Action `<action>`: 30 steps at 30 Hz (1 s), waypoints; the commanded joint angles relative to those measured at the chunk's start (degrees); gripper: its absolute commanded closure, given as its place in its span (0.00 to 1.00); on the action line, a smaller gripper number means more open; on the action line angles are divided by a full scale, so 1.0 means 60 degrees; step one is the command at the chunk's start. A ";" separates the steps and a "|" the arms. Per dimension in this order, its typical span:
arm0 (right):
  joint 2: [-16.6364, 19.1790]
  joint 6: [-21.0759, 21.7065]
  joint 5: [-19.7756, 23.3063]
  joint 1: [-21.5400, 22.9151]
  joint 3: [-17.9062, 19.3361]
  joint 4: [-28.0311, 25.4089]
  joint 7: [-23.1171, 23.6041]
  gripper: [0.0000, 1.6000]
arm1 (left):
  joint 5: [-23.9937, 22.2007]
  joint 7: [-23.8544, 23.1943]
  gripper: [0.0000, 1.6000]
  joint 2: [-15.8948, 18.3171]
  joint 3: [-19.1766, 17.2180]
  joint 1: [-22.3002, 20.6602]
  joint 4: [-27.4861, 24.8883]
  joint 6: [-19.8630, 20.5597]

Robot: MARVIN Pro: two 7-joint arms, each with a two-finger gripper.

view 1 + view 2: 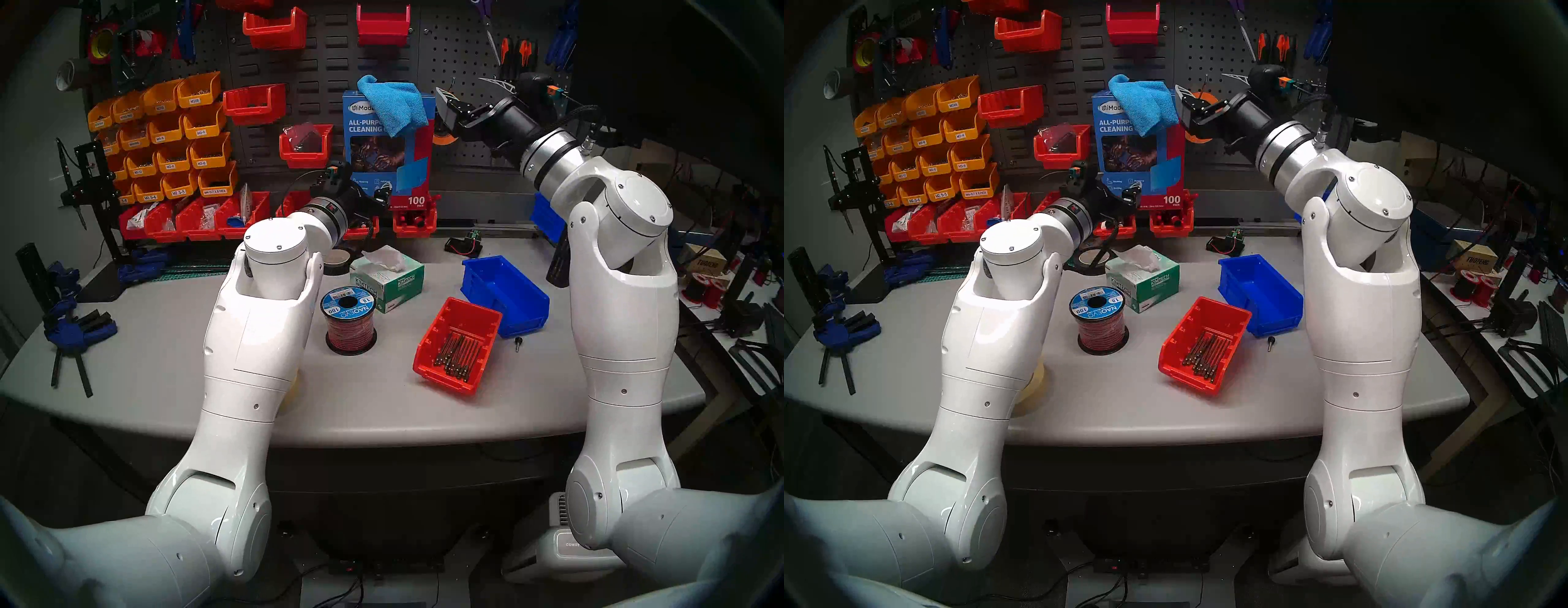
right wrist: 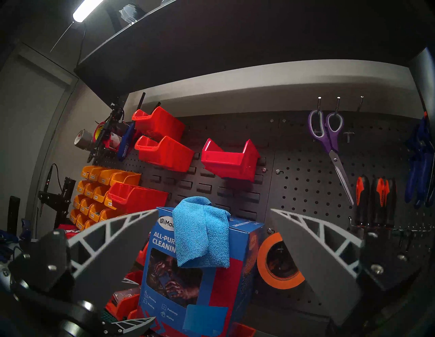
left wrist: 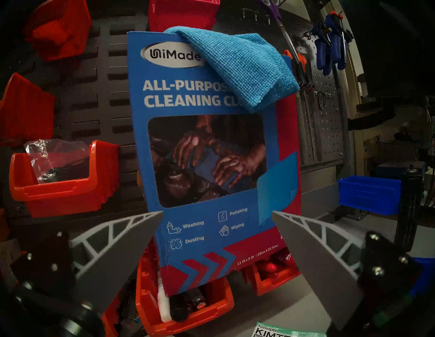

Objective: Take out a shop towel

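The shop towel [image 1: 392, 104] is a bright-blue cloth that hangs out of the top of the tall blue cardboard box [image 1: 384, 170] standing against the pegboard. It droops over the box's upper front corner [image 3: 244, 68]. My left gripper [image 3: 217, 211] is open, low in front of the box's lower half, with nothing between its fingers. My right gripper [image 2: 214, 209] is open too. It is raised to the right of the box top, level with the towel [image 2: 201, 233] and a short way from it, not touching.
On the grey table [image 1: 169, 361] are a Kimtech tissue box [image 1: 388, 276], a wire spool [image 1: 348, 320], a red bin of bits [image 1: 460, 346] and a blue bin [image 1: 505, 295]. An orange tape roll [image 2: 277, 261] hangs right of the box. Red bins [image 3: 188, 308] sit under it.
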 commanded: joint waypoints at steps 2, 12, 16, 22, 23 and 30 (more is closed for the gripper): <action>0.0071 -0.0042 -0.0066 0.0381 -0.0098 -0.0450 0.0078 0.00 | 0.0282 0.0012 0.00 -0.0201 -0.0115 -0.1099 0.0324 -0.0363; 0.0195 0.0044 -0.0119 0.0200 0.0010 -0.0618 0.0140 0.00 | 0.0445 -0.0022 0.00 -0.0355 -0.0407 -0.1660 0.1001 -0.0458; 0.0172 0.0095 -0.0172 0.0185 -0.0017 -0.0664 0.0134 0.00 | 0.0417 -0.0096 0.00 -0.0448 -0.0460 -0.1755 0.1119 -0.0508; 0.0124 0.0099 -0.0205 0.0149 -0.0036 -0.0687 0.0112 0.00 | 0.0255 -0.0282 0.00 -0.0500 -0.0482 -0.1929 0.1026 -0.0491; 0.0124 0.0106 -0.0203 0.0133 -0.0037 -0.0689 0.0117 0.00 | 0.0265 -0.0265 0.00 -0.0525 -0.0496 -0.1829 0.0902 -0.0500; 0.0086 0.0128 -0.0224 0.0094 -0.0027 -0.0723 0.0098 0.00 | 0.0314 -0.0217 0.00 -0.0560 -0.0495 -0.1853 0.0870 -0.0409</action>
